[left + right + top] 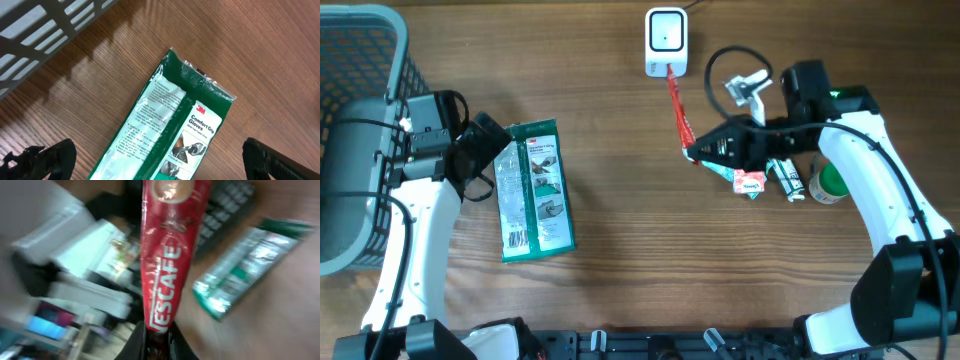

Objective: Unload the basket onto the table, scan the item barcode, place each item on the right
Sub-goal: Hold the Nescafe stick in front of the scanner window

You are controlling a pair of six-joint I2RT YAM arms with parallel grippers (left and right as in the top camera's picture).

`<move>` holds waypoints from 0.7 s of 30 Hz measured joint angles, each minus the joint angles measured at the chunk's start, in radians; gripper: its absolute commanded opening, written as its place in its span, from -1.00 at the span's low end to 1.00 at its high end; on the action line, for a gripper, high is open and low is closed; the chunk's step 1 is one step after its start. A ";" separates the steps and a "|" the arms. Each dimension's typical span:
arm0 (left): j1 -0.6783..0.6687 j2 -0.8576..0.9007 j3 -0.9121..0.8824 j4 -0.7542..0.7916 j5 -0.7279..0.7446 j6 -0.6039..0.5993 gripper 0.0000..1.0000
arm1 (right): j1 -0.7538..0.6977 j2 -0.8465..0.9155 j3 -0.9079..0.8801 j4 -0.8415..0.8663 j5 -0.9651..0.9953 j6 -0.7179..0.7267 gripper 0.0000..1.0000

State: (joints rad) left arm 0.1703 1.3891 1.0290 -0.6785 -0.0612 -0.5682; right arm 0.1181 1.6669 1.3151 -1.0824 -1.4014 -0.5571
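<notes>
One wood table (pixel 620 280) holds everything. A grey basket (pixel 350 130) sits at its left edge. Beside the basket lies a green glove pack (pixel 533 190), and the left gripper (pixel 485 150) hangs over it, spread wide. The white scanner (pixel 666 40) stands at the far side. The right gripper (pixel 705 152) pinches a red stick (pixel 678 105), whose tip is right by the scanner. Small packs (pixel 750 183) lie near that gripper.

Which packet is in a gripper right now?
The red Nescafe stick, pinched at one end by the right gripper, jaws shut on it, pointing toward the white scanner. The green glove pack lies loose, ungripped.
</notes>
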 measured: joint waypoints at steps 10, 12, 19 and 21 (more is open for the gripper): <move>0.000 0.000 0.000 0.000 -0.002 -0.003 1.00 | 0.049 0.007 0.079 0.289 0.675 0.584 -0.92; 0.000 0.000 0.000 0.000 -0.002 -0.003 1.00 | 0.065 0.023 0.179 0.223 0.756 0.629 -0.92; 0.000 0.000 0.000 0.000 -0.001 -0.003 1.00 | 0.125 0.231 0.737 -0.022 0.988 0.684 -0.91; 0.000 0.000 0.000 -0.001 -0.002 -0.003 1.00 | 0.144 0.308 0.826 -0.006 1.036 0.684 -0.91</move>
State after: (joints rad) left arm 0.1703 1.3895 1.0290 -0.6796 -0.0628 -0.5713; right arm 0.2619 1.9747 2.1410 -1.0885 -0.3649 0.1272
